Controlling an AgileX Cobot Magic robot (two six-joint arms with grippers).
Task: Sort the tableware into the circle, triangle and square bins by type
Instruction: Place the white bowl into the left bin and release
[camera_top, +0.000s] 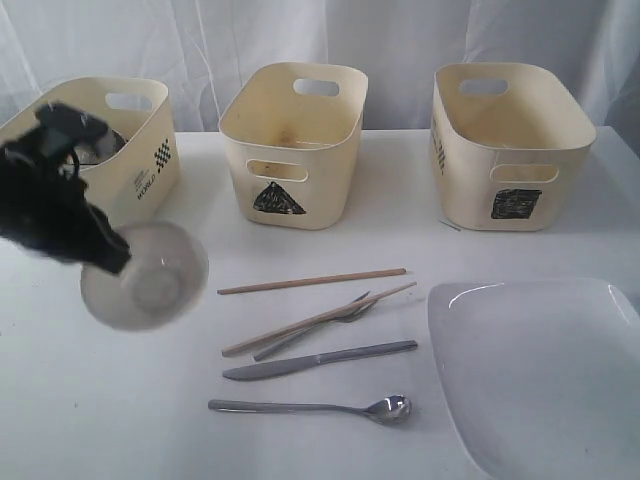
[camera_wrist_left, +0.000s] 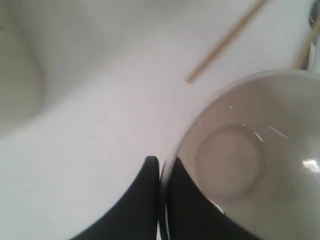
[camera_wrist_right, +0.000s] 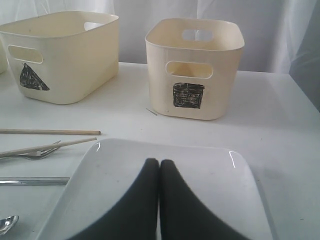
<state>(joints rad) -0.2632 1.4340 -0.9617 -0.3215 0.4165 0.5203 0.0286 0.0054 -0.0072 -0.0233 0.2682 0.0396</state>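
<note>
My left gripper (camera_top: 112, 262) (camera_wrist_left: 162, 161) is shut on the rim of the white bowl (camera_top: 150, 278) (camera_wrist_left: 250, 160), one finger inside and one outside. The bowl is tilted at the table's left, in front of the left bin (camera_top: 135, 160), whose drawn mark is hidden behind my left arm. The triangle bin (camera_top: 292, 140) (camera_wrist_right: 65, 55) and the square bin (camera_top: 505, 140) (camera_wrist_right: 195, 65) stand along the back. Two chopsticks (camera_top: 312, 282) (camera_top: 320, 320), a fork (camera_top: 330, 322), a knife (camera_top: 320, 360) and a spoon (camera_top: 320, 407) lie mid-table. My right gripper (camera_wrist_right: 159, 162) is shut and empty over the white plate (camera_top: 545, 370) (camera_wrist_right: 210, 185).
Something dark and metallic (camera_top: 102, 146) shows inside the left bin, partly behind my left arm (camera_top: 45, 200). A white curtain hangs behind the bins. The plate lies at the table's front right. One chopstick end (camera_wrist_left: 225, 42) lies near the bowl.
</note>
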